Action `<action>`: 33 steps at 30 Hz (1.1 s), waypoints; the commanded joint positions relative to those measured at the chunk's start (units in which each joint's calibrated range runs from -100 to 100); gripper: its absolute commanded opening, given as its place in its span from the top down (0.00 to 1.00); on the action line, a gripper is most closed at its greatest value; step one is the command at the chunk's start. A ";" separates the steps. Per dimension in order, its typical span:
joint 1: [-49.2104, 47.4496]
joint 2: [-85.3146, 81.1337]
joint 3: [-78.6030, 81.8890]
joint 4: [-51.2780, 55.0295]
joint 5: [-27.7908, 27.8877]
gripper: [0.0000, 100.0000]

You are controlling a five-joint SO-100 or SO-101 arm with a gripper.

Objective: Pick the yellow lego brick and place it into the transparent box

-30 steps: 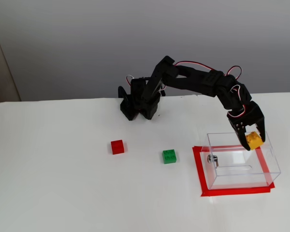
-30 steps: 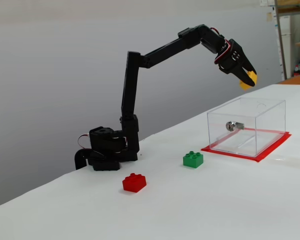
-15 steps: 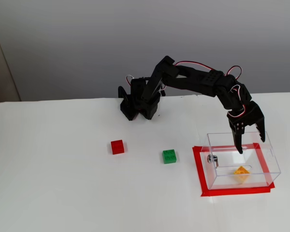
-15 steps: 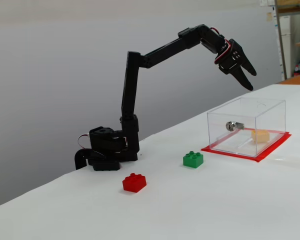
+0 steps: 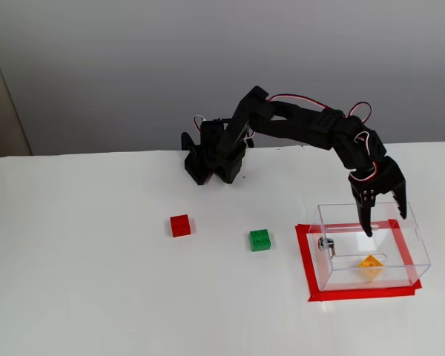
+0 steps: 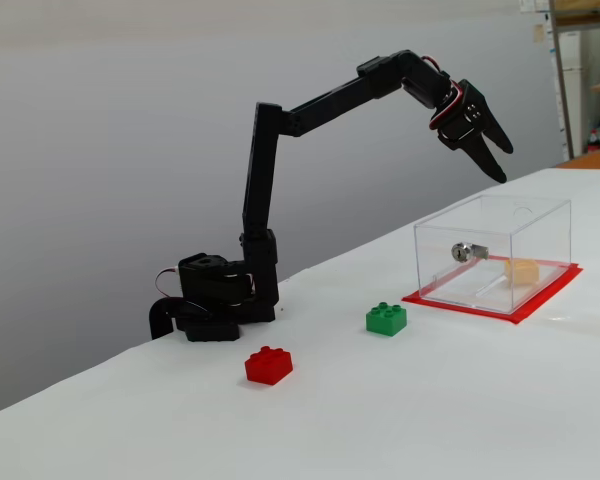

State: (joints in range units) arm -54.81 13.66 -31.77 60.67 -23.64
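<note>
The yellow lego brick point(image 5: 370, 264) lies inside the transparent box point(image 5: 411, 239), near its front right part; in the other fixed view the brick point(image 6: 521, 271) shows through the clear wall of the box point(image 6: 450, 262). The gripper point(image 5: 384, 222) hangs above the box's open top, fingers spread and empty; in the side-on fixed view the gripper point(image 6: 500, 161) is well above the box rim. The box has a small metal fitting point(image 5: 326, 244) on one side.
The box stands on a red taped rectangle point(image 5: 305, 256). A green brick point(image 5: 260, 239) and a red brick point(image 5: 181, 225) lie on the white table left of the box. The arm's base point(image 5: 211, 157) sits at the table's back edge.
</note>
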 commanded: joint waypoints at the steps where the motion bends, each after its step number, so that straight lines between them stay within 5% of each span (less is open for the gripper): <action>1: 0.87 -1.06 -2.22 -0.44 0.21 0.71; 9: 4.27 -3.94 -1.50 0.08 0.26 0.90; 33: 30.15 -37.71 27.43 0.08 7.26 0.98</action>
State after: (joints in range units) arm -27.99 -18.31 -6.53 60.75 -17.15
